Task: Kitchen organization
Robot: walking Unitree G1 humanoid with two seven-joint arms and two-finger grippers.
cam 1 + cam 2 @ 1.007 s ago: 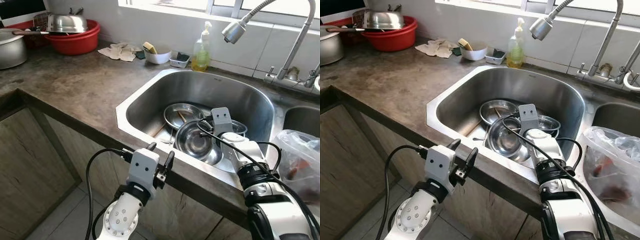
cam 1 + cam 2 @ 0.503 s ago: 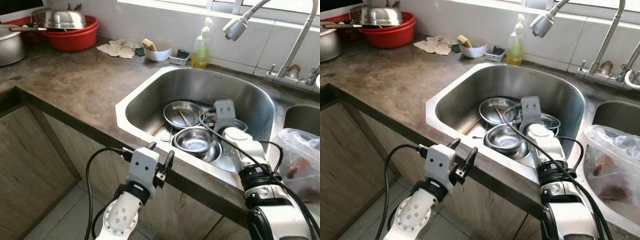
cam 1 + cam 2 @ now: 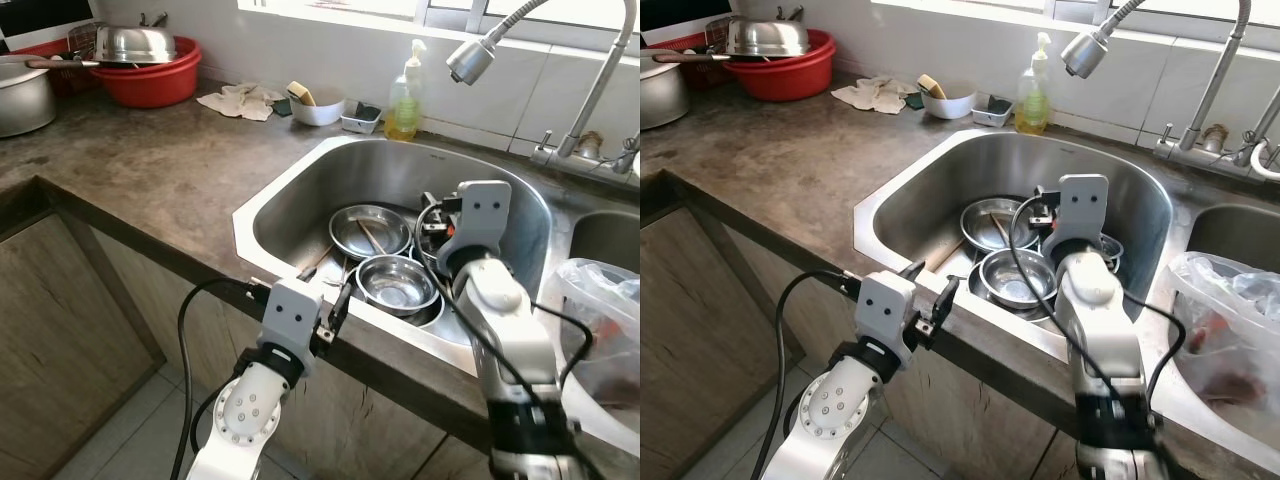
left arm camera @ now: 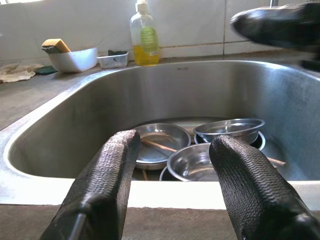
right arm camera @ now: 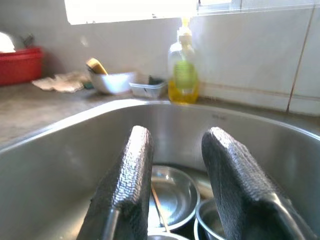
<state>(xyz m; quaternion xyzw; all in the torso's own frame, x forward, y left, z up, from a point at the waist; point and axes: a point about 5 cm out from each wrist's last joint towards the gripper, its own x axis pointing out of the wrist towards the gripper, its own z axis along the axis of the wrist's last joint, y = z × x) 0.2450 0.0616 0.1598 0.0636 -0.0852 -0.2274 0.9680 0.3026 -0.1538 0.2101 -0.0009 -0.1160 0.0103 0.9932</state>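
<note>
— Several round stainless-steel bowls [image 3: 388, 283] sit nested in the brushed steel sink basin [image 3: 300, 205], mouths upward; thin wooden chopsticks [image 3: 368, 236] lie slanted across the rear dish.

— Grippers?

— The right gripper [image 5: 177, 195] hangs above the bowls, inside the basin, textured black fingers apart, empty. The left gripper [image 4: 175, 185] is at the sink's front rim, fingers spread, holding nothing; the bowls lie beyond it. A yellow soap bottle [image 3: 404, 95] stands on the mottled stone counter [image 3: 150, 160].

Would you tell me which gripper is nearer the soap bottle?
Right. The right gripper is over the sink, facing the soap bottle; the left gripper hangs at the counter's front edge.
</note>
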